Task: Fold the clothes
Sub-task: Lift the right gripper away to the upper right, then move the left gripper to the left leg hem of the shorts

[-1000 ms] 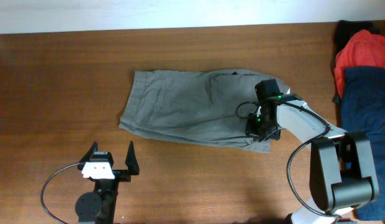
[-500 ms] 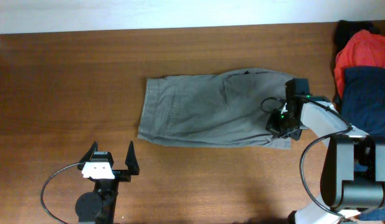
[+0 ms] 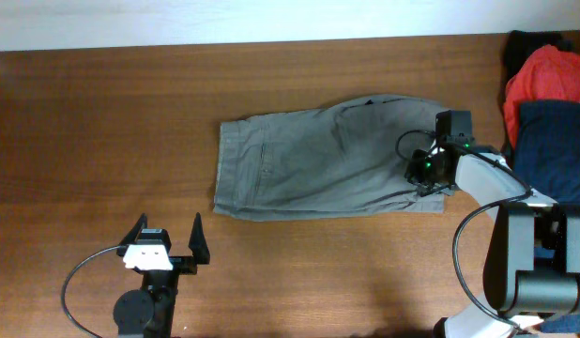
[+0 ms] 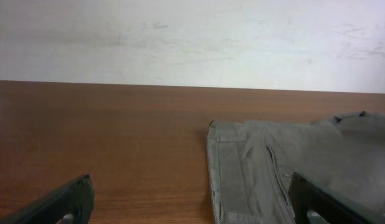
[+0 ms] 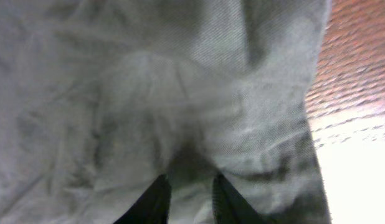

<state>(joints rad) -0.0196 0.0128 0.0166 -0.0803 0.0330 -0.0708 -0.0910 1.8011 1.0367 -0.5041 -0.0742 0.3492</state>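
The clothes (image 3: 318, 169), a grey-olive pair of shorts, lie flat and spread sideways across the middle of the wooden table. My right gripper (image 3: 424, 176) sits on their right end, its fingers opening to let go of a fold of the fabric. The right wrist view shows the two dark fingertips (image 5: 189, 199) close together with grey cloth (image 5: 149, 93) beneath them. My left gripper (image 3: 168, 225) is open and empty near the front edge, below the shorts' left end. In the left wrist view its fingers (image 4: 192, 205) frame the shorts' left hem (image 4: 286, 168).
A red garment (image 3: 548, 75) and a dark blue garment (image 3: 553, 160) are piled at the table's right edge, just right of my right arm. Bare wood (image 3: 102, 122) lies to the left of the shorts. A white wall (image 4: 192, 37) runs behind the table.
My right gripper dragged the shorts to the right, then shifted slightly toward the back. The shorts' right end followed and the cloth now lies straighter. The left arm has not moved.
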